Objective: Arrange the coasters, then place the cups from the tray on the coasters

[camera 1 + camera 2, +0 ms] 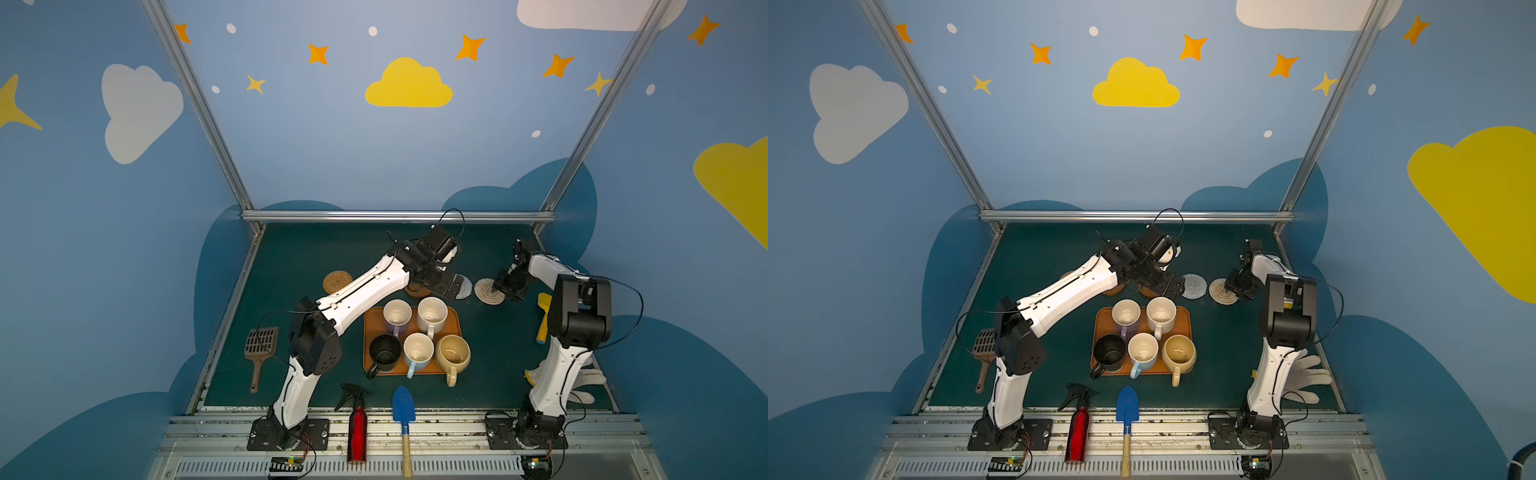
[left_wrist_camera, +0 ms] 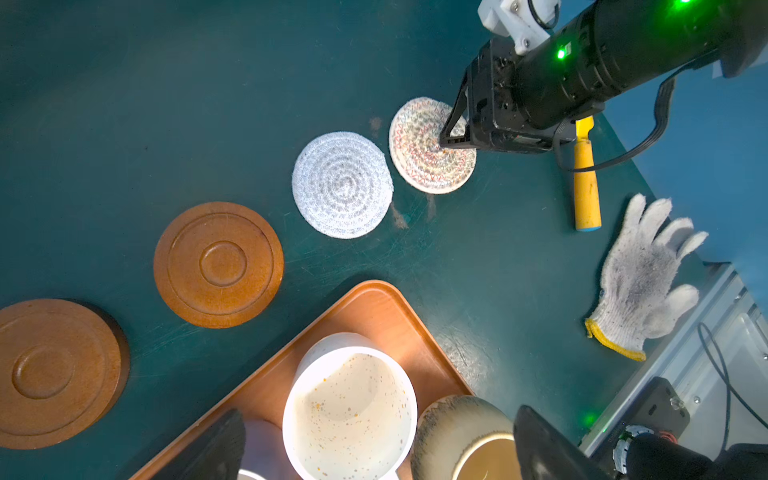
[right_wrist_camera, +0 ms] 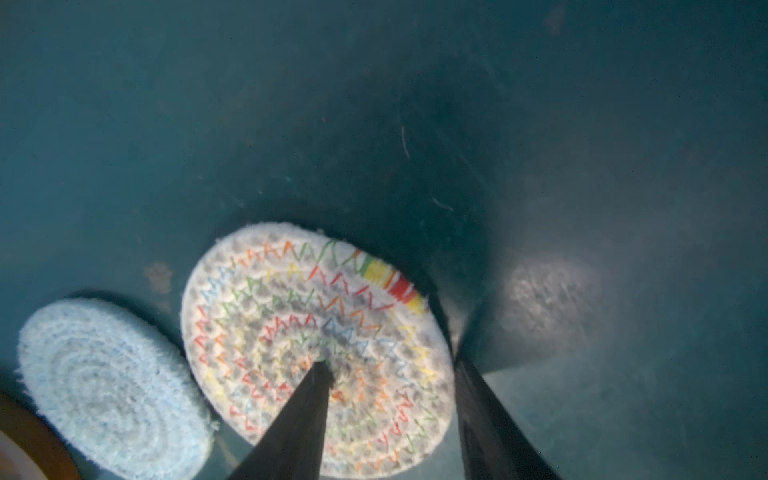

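Five cups stand on the orange-brown tray [image 1: 371, 328]: lilac [image 1: 397, 316], cream-white [image 1: 432, 314], black [image 1: 385, 353], light blue [image 1: 418, 351] and yellowish-tan [image 1: 453, 355]. Behind the tray the coasters lie in a row: rattan [image 1: 337, 281], two wooden [image 2: 54, 372] [image 2: 219, 264], grey-white rope [image 2: 342, 185] and beige rope [image 2: 424, 162]. My left gripper [image 2: 380, 449] hangs wide open above the tray's far end, holding nothing. My right gripper [image 3: 390, 363] has parted jaws. One fingertip [image 3: 318, 374] presses on the beige coaster's centre, and the other stands just outside its rim.
A red spray bottle [image 1: 356, 428] and a blue trowel [image 1: 404, 409] lie at the front edge. A brown slotted scoop [image 1: 261, 345] is at the left. A yellow-handled tool [image 1: 542, 318] and a white glove [image 1: 586, 380] lie by the right arm.
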Action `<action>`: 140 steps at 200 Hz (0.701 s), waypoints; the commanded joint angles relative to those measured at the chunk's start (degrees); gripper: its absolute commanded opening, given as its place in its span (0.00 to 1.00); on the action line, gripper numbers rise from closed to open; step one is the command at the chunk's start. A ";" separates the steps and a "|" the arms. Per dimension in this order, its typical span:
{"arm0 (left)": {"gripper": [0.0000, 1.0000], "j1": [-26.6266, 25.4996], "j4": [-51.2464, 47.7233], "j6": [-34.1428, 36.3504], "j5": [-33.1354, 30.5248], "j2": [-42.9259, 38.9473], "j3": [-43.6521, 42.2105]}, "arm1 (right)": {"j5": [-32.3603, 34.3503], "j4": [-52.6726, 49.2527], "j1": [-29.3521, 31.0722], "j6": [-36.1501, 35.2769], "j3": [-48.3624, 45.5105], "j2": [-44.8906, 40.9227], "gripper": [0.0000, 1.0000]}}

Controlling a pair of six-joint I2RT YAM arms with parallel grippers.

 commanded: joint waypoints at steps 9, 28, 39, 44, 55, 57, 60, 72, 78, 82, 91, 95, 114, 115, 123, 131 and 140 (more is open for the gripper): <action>1.00 0.89 0.90 -0.57 1.48 -2.48 -2.09 | 0.91 0.23 -0.39 -0.27 1.67 3.91 0.50; 1.00 1.41 0.93 -0.54 1.95 -3.05 -2.54 | 1.45 -0.62 -0.37 -0.35 3.55 4.15 0.50; 1.00 1.64 0.88 -0.56 1.96 -3.23 -2.63 | 1.83 -1.30 -0.55 -0.51 4.58 4.10 0.51; 1.00 1.69 0.84 -0.56 1.91 -3.45 -2.63 | 1.92 -1.69 -0.57 -0.52 4.98 3.99 0.51; 1.00 1.93 0.67 -0.56 1.86 -3.62 -2.63 | 2.26 -1.72 -0.62 -0.52 5.20 3.25 0.52; 1.00 2.00 0.67 -0.57 1.97 -3.71 -2.63 | 2.27 -1.70 -0.63 -0.52 5.17 3.00 0.53; 1.00 2.03 0.66 -0.49 1.95 -3.81 -2.62 | 2.19 -1.63 -0.60 -0.63 5.21 2.75 0.53; 1.00 2.04 0.58 -0.50 2.05 -4.04 -2.68 | 0.97 -0.84 -0.51 -1.41 4.89 1.39 0.54; 1.00 2.11 0.58 -0.45 2.05 -4.22 -2.70 | 0.74 -0.64 -0.26 -1.68 4.63 0.45 0.55; 1.00 2.13 0.51 -0.43 2.06 -4.24 -2.77 | 0.89 -0.71 0.01 -1.80 4.43 -0.11 0.56; 1.00 2.13 0.44 -0.36 2.09 -4.45 -2.79 | 1.47 -0.93 0.41 -2.24 3.85 -1.76 0.58; 1.00 2.13 0.40 -0.33 2.06 -4.52 -2.79 | 1.85 -1.18 0.52 -2.42 3.56 -2.51 0.58; 1.00 2.15 0.18 -0.32 2.09 -5.23 -3.19 | 1.44 -1.25 0.91 -2.50 0.63 -6.07 0.56; 1.00 2.14 0.20 -0.37 2.11 -5.26 -3.26 | 1.33 -1.25 0.95 -2.48 0.47 -6.28 0.56; 1.00 2.13 0.46 -0.52 2.17 -5.84 -3.86 | 0.51 -1.16 1.33 -2.39 -1.16 -7.71 0.55; 1.00 2.18 0.97 -0.68 2.26 -6.37 -4.65 | -0.45 -1.09 1.83 -2.41 -2.62 -8.94 0.53; 1.00 2.13 1.64 -1.01 2.38 -7.06 -5.58 | -1.57 -0.55 2.54 -2.24 -4.61 -10.31 0.49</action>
